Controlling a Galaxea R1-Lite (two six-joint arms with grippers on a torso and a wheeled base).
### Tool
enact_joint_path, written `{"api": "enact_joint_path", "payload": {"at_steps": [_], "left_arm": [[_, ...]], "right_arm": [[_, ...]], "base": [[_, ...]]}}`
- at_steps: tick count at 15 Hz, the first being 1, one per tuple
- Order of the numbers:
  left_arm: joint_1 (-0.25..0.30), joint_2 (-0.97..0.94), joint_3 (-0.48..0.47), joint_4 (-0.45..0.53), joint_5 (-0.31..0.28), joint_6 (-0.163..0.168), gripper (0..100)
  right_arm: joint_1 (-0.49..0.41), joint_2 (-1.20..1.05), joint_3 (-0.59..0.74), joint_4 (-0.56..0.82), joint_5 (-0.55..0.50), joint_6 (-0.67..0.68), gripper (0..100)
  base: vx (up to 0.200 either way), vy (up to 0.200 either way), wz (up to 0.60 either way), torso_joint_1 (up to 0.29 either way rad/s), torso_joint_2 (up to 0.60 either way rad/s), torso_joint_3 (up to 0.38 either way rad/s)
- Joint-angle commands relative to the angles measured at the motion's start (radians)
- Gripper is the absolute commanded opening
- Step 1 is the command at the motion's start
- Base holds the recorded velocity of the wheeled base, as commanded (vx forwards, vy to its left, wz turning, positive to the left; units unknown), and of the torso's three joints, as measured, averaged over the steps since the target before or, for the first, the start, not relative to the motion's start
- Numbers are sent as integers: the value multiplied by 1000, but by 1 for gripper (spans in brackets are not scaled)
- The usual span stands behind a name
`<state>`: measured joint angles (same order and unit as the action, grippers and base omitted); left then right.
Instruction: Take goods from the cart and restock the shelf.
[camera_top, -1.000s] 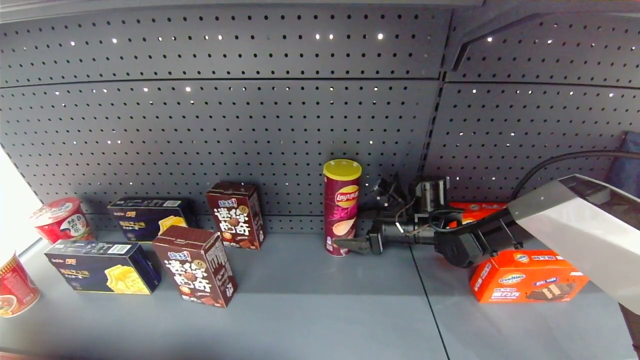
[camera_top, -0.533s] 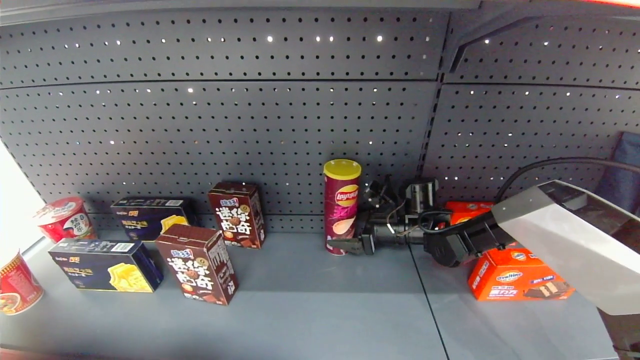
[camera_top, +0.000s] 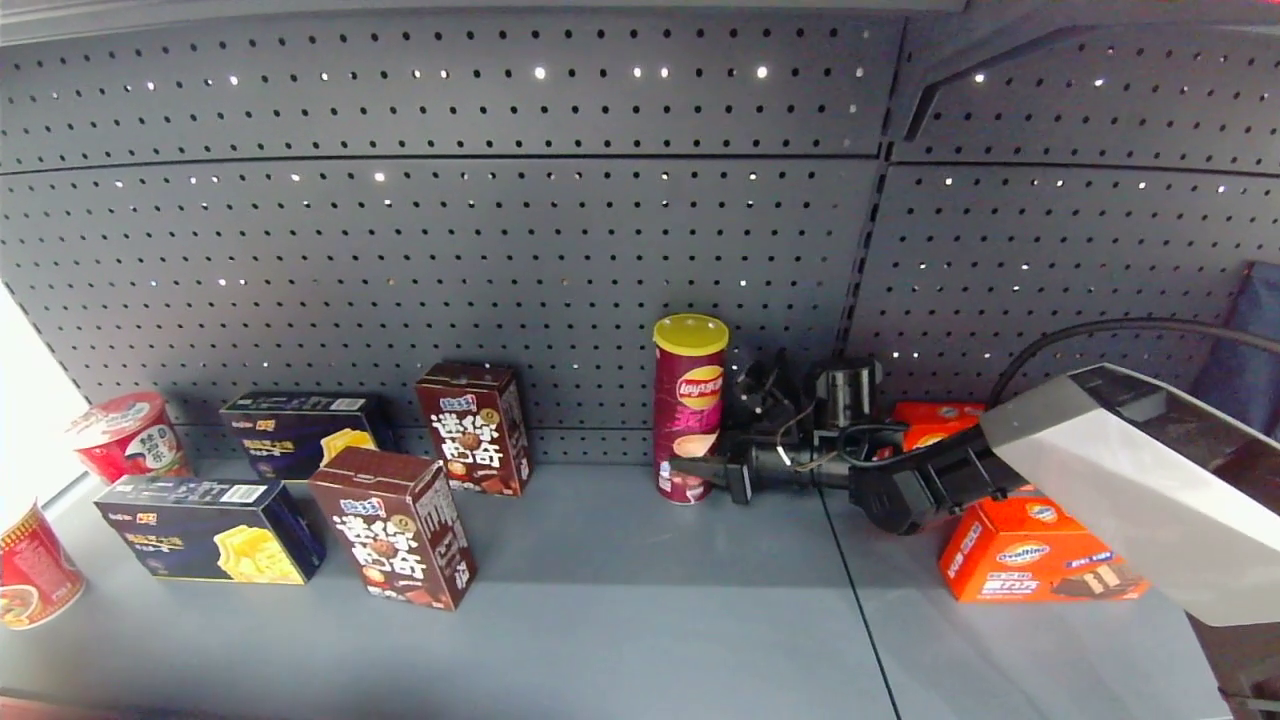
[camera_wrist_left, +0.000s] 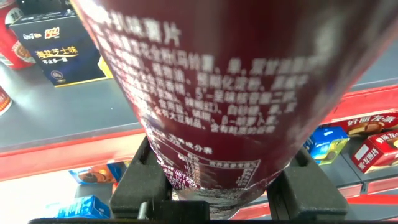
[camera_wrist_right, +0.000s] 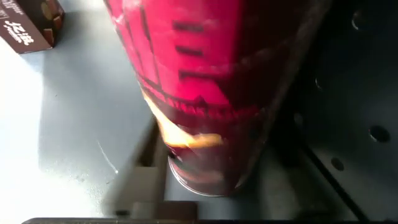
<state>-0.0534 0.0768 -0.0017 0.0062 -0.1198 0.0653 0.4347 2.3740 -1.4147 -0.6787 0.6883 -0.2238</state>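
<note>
A purple-red chips can (camera_top: 690, 400) with a yellow lid stands upright on the grey shelf (camera_top: 620, 610), close to the pegboard back wall. My right gripper (camera_top: 702, 468) reaches in from the right and is shut on the can's lower part. In the right wrist view the can (camera_wrist_right: 186, 74) sits between that gripper's (camera_wrist_right: 211, 171) fingers. My left gripper (camera_wrist_left: 217, 186) is shut on a second dark maroon chips can (camera_wrist_left: 217, 81), held in front of the shelf's red front edge.
Two brown boxes (camera_top: 472, 428) (camera_top: 395, 527), two dark blue boxes (camera_top: 210, 528) (camera_top: 300, 420) and red noodle cups (camera_top: 128, 437) stand on the shelf's left. Orange boxes (camera_top: 1040, 560) lie on the right, under my right arm. Bare shelf lies in front of the can.
The can on the shelf has shifted slightly right and back toward the wall. My right gripper has closed on the can's side.
</note>
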Motion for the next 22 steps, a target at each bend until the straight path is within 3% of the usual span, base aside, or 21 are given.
{"api": "enact_joint_path", "payload": {"at_steps": [1,9,16,22], "left_arm": [[0,1,0,0,0,-1,0],[-2,1,0,0,0,1,0],[-2,1,0,0,-1,-1,0],[-2,1,0,0,-1,-1,0]], "right_arm": [[12,-29,29,-1,7,-2,0],[52,-337,356,-65,-23,0,0],[187,-708,692,-53,-194,70,0],[200,-927,981,-64,-303,73,0]], "base": [[0,0,0,0,0,0],[0,0,0,0,0,0],[0,0,0,0,0,0],[0,0,0,0,0,0]]}}
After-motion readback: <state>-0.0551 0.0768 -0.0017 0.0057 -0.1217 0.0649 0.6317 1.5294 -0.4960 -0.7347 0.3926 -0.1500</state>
